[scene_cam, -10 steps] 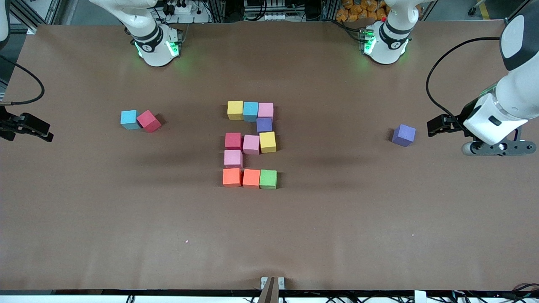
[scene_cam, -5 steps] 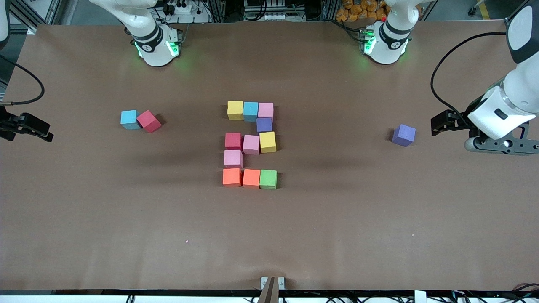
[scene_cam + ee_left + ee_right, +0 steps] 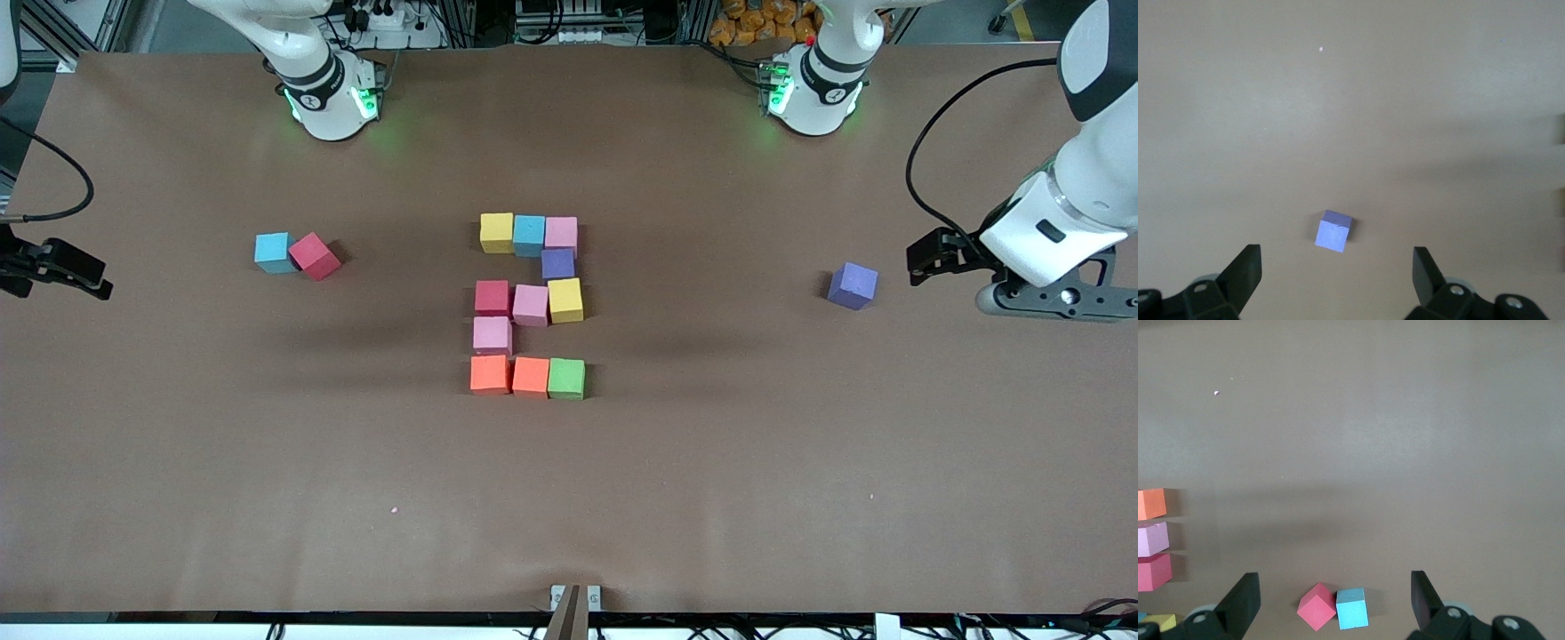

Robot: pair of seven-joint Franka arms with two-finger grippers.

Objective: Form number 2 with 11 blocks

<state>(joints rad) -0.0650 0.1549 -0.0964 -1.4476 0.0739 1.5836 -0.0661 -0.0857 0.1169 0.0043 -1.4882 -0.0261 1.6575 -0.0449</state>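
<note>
A wide brown tabletop [image 3: 178,444] is filling the front view. The number 2 [image 3: 530,304] is sitting in the middle of the frame, and all eleven blocks look placed, so the job seems done. Three spare cubes are lying apart: a purple one [image 3: 853,284], a blue one [image 3: 273,252] and a red one [image 3: 314,256]. The left gripper [image 3: 1337,270] is hanging over the purple spare, fingers spread and empty. The right gripper [image 3: 1335,593] is waiting over the blue and red spares, fingers spread too.

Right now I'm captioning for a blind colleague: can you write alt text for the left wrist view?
A small purple foam cube sits alone on the brown table, between and just ahead of the left tool's two open black fingers.
</note>
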